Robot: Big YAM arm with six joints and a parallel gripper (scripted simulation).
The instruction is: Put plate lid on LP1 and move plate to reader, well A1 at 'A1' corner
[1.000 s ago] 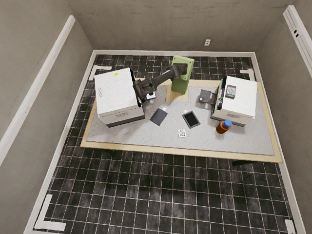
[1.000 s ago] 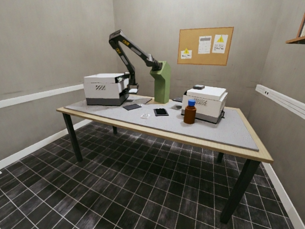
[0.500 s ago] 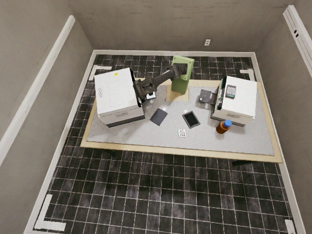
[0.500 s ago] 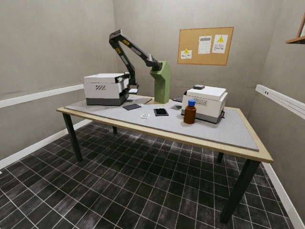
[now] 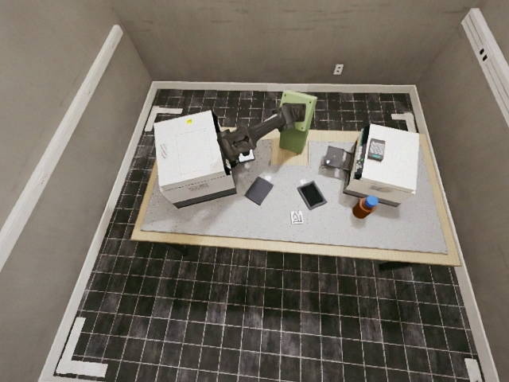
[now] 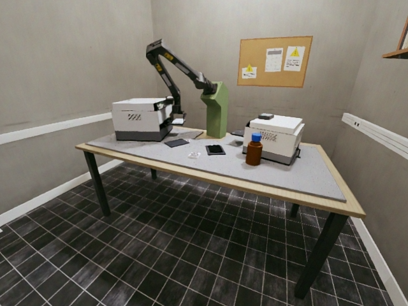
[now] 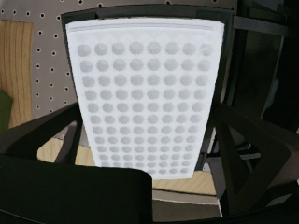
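Observation:
The white well plate (image 7: 146,88) (image 5: 247,156) (image 6: 178,121) lies with its lid on on the dark stage (image 7: 144,11) that sticks out of the left white machine (image 5: 187,152) (image 6: 138,118). My gripper (image 7: 149,108) (image 5: 241,157) (image 6: 178,115) is at the lidded plate, one finger against each long side. A dark rimmed rectangle (image 5: 311,194) (image 6: 215,149), which looks like an empty place for the lid, lies flat on the deck mid-table. The right white machine (image 5: 388,162) (image 6: 279,135) has an empty dark stage (image 5: 335,157).
A flat dark pad (image 5: 258,190) (image 6: 176,142) lies on the deck near the left machine. A small white label card (image 5: 297,216) (image 6: 194,154) is in front. A brown bottle with a blue cap (image 5: 364,206) (image 6: 254,150) stands before the right machine. The green arm base (image 5: 297,121) is at the back.

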